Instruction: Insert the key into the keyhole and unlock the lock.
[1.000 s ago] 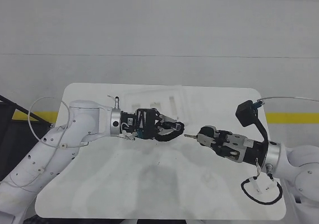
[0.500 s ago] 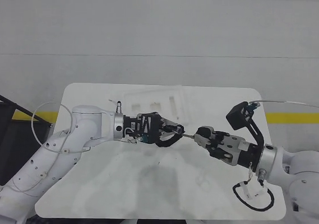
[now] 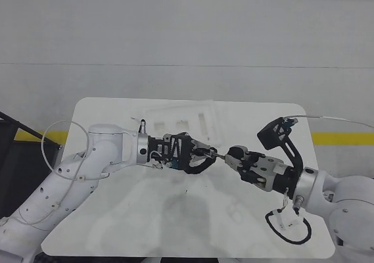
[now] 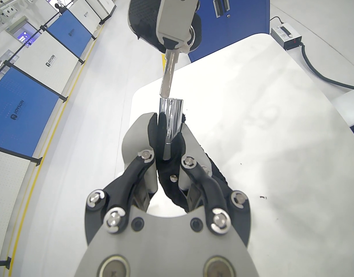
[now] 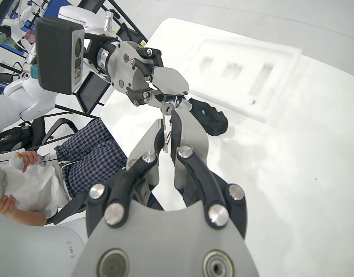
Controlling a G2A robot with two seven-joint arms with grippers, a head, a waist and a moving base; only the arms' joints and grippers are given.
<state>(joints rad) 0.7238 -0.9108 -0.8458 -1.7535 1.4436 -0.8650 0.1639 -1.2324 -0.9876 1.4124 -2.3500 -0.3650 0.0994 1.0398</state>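
My left gripper (image 3: 203,158) (image 4: 168,125) is shut on a shiny silver cylinder lock (image 4: 171,116), held above the middle of the white table (image 3: 173,217). The lock's keyhole face (image 5: 167,107) points at the other arm. My right gripper (image 3: 231,158) (image 5: 167,128) is shut on the head of a metal key (image 4: 168,73) (image 5: 165,138). The key's blade points at the lock and its tip touches the lock's end face. Nearly the whole blade is still outside the lock. The two grippers face each other almost tip to tip.
A white foam tray (image 3: 180,118) (image 5: 246,67) with several rectangular recesses lies at the table's far side behind the grippers. The table surface under and in front of both arms is bare. A black cable (image 4: 318,70) lies on the floor beyond one table edge.
Both arms have closed in on each other over the table's middle. The gap between key tip and lock is gone; the tip now meets the lock's face.
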